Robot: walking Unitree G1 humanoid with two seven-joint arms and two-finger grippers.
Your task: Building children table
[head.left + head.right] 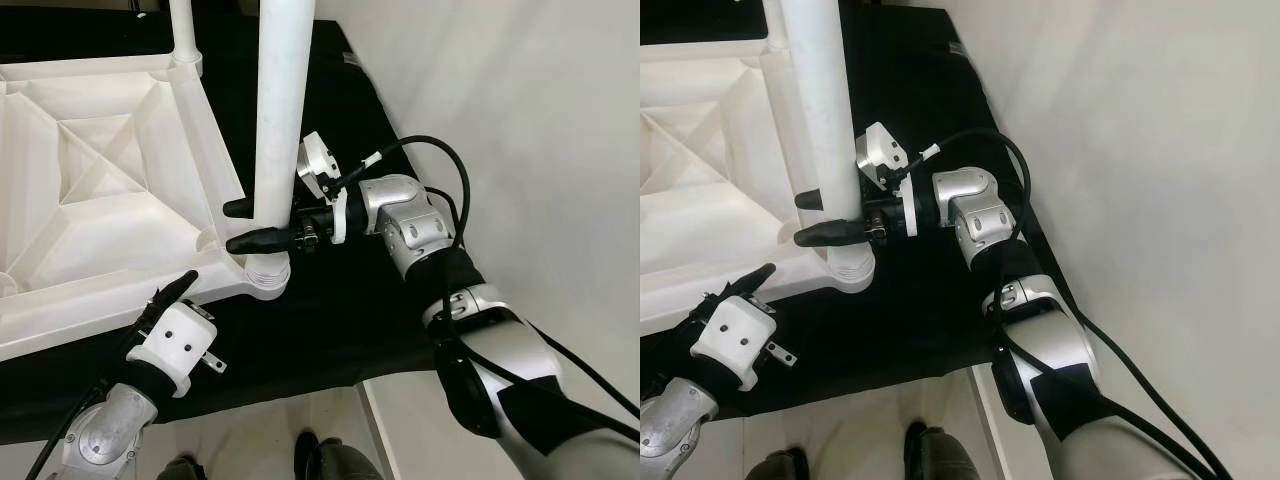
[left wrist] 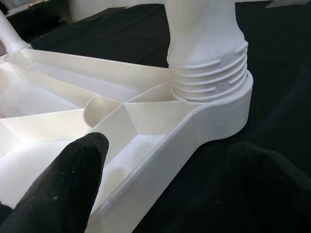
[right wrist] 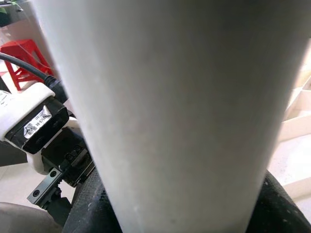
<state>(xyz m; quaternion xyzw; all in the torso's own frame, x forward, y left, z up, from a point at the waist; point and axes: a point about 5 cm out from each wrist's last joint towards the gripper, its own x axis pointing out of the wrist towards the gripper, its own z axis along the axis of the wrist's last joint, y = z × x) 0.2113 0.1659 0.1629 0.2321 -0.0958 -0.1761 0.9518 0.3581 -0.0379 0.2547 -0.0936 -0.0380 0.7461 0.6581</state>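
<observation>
Right claw (image 1: 240,226) is clamped on the white leg (image 1: 283,110), one finger either side, just above the threaded base. Leg's long axis runs vertical, square to the claw; it stands in the corner socket (image 1: 266,276) directly below the grip. Threads (image 2: 209,77) are partly exposed above the socket, so I'd say it isn't fully screwed home.

Left claw (image 1: 172,296) is spread apart, hovering at the edge of the upturned tabletop (image 1: 90,200), short of the socket. A second leg (image 1: 182,30) stands beyond. Black cloth (image 1: 330,300) lies underneath; nothing blocks rotation.
</observation>
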